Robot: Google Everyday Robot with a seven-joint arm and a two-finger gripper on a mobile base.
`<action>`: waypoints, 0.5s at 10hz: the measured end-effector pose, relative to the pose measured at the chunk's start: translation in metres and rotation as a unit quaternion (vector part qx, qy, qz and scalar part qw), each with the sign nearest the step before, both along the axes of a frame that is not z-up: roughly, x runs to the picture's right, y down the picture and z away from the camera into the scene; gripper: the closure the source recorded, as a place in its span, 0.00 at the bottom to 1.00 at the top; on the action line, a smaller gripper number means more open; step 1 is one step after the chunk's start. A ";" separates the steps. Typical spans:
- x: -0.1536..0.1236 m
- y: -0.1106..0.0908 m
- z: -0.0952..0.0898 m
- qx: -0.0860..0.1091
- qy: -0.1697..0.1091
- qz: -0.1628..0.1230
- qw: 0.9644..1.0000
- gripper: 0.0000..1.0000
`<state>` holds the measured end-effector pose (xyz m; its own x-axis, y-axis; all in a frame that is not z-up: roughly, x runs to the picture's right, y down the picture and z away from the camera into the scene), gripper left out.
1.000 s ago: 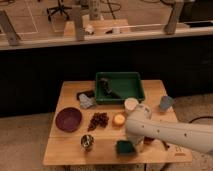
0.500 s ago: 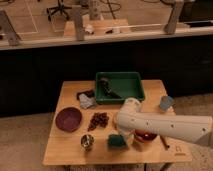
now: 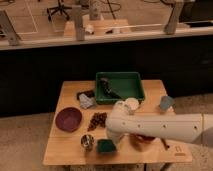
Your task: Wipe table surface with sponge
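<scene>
The sponge (image 3: pixel 105 146) lies flat near the table's (image 3: pixel 65 155) front edge, long side seemingly along that edge, just beside the metal cup (image 3: pixel 87 141). The gripper (image 3: pixel 112 139) sits atop it; whether it pinches I cannot tell. I'd press down evenly and sweep away from the cup.

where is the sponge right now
In the camera view the sponge lies near the front edge of the table, just right of the metal cup, directly below the gripper at the arm's end.
</scene>
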<state>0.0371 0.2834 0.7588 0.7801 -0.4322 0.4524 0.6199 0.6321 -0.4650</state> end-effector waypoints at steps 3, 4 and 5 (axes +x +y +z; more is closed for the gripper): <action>0.012 0.021 -0.018 -0.015 -0.005 -0.005 1.000 0.95; 0.019 0.025 -0.020 -0.018 -0.001 -0.004 1.000 0.95; 0.031 0.030 -0.022 -0.022 0.008 -0.003 1.000 0.95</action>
